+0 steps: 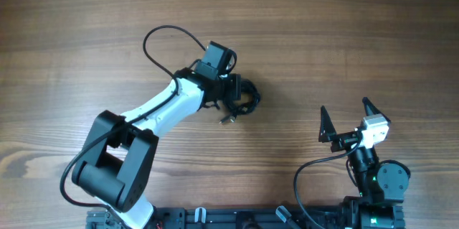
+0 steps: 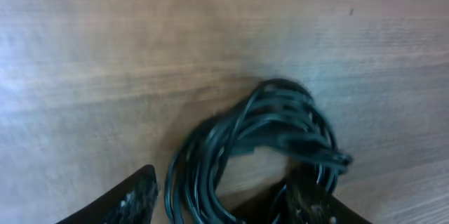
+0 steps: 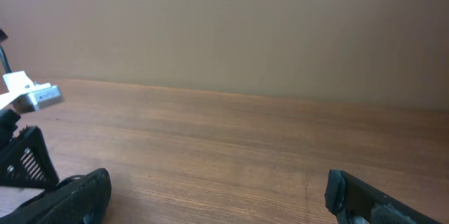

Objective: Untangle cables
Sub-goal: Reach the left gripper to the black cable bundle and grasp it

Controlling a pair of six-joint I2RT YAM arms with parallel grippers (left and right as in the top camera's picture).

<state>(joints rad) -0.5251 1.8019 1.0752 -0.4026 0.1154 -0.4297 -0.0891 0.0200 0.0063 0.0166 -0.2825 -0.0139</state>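
Item: the cables, thin black cords wound into one small knotted coil. They lie flat on the wood-grain surface a little left of centre, directly under the wrist of the left arm, with one short end that looks like a plug poking out toward the robot's side. Step in hand, as judged: the first grasp on the bundle, with none of the separating done, since every strand in view is in the one coil. Left fingers: set partway apart and straddling the coil. In the left wrist view one finger stands just beside the outer strands with a sliver of bare wood between them, and the other overlaps or touches the strands on the far side of the loop. The picture is blurred, so contact there cannot be confirmed. No clamped hold shows, and the coil looks to rest on the surface, not lifted. Position relative to the fingers: the near half of the loop lies between them, while the far arc and a stubby connector extend beyond the fingertips. Right fingers: spread to their widest, holding nothing, raised near the right arm's base and well apart from the coil. The right wrist view shows mostly bare wood and wall. Next move, as judged: pinch a few strands, not the whole bundle, raise the coil enough to slacken it, and bring the right arm across to take a free end and draw it out.
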